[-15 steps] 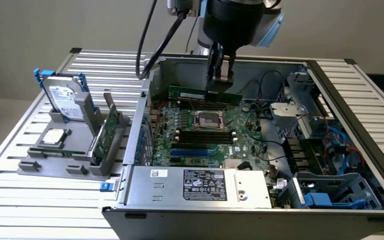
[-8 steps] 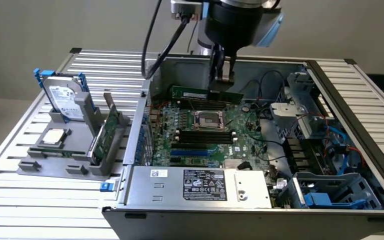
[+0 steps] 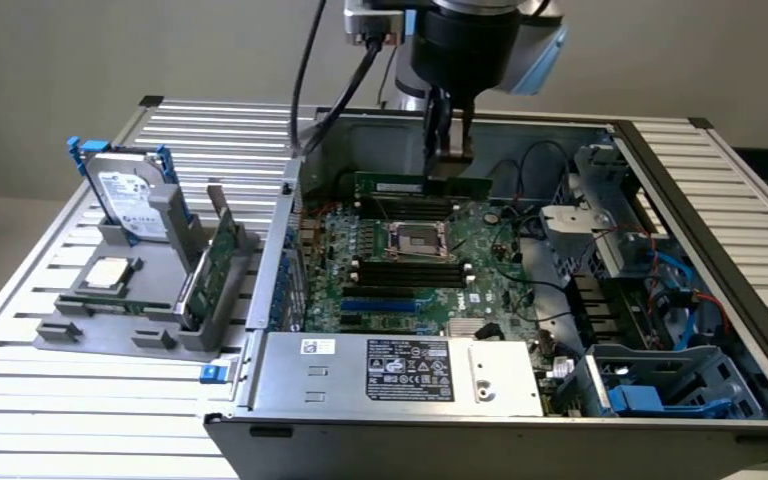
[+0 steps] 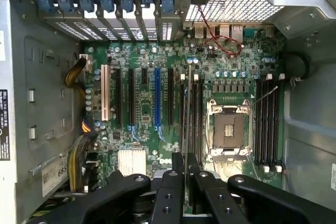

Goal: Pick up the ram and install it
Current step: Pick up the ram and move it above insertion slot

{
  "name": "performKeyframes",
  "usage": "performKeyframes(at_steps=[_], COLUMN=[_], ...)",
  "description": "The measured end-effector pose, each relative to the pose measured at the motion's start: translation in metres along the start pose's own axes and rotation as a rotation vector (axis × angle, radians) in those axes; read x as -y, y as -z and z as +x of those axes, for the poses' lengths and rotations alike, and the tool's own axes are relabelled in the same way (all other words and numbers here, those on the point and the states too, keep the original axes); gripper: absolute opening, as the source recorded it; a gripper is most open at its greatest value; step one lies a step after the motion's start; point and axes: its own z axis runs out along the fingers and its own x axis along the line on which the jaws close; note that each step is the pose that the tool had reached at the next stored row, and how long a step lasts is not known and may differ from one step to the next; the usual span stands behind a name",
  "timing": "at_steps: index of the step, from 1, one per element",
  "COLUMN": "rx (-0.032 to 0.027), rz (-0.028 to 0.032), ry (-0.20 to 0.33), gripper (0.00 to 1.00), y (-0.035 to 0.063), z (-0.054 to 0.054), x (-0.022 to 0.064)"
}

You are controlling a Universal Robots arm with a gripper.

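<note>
The ram (image 3: 424, 187), a long green stick, hangs level over the far side of the motherboard (image 3: 398, 260) inside the open computer case. My gripper (image 3: 451, 158) comes down from above and is shut on the ram's top edge. In the wrist view the ram (image 4: 187, 108) shows edge-on as a thin line between the fingers of the gripper (image 4: 186, 165). It runs along the black memory slots (image 4: 194, 114) beside the CPU socket (image 4: 228, 132). Whether it touches a slot I cannot tell.
A second bank of memory slots (image 4: 268, 121) lies on the socket's other side. At the exterior view's left, a grey fixture (image 3: 131, 300) holds a hard drive (image 3: 131, 195), a processor (image 3: 107, 272) and a green card on edge (image 3: 211, 265). The power supply (image 3: 398, 365) and cabling (image 3: 678, 290) crowd the case.
</note>
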Motion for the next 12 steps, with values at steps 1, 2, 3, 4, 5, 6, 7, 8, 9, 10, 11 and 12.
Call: performKeyframes(at_steps=[1,2,3,4,5,6,7,8,9,10,11,12], rx=[0.0001,-0.0001,-0.0002,-0.0003,-0.0004,-0.0004,-0.0006,-0.0006,-0.0005,-0.0006,-0.0005,-0.0006], rz=[0.0044,0.0083,0.0118,0.0147,0.0175,0.0203,0.0229,0.0249,0.0257,0.0258,0.0260,0.0260], ry=[0.005,0.010,0.014,0.018,0.022,0.026,0.030,0.032,0.033,0.033,0.033,0.033], gripper=[0.14,0.14,0.14,0.14,0.14,0.14,0.14,0.14,0.14,0.14,0.14,0.14], y=[-0.0012,-0.0024,-0.0039,-0.0052,-0.0067,-0.0082,-0.0097,-0.0112,-0.0129,-0.0147,-0.0166,-0.0186], z=[-0.002,-0.004,-0.007,-0.009,-0.011,-0.014,-0.017,-0.019,-0.022,-0.024,-0.026,-0.029], x=[0.0000,0.0000,0.0000,0.0001,0.0001,0.0002,0.0002,0.0002,0.0002,0.0003,0.0003,0.0003])
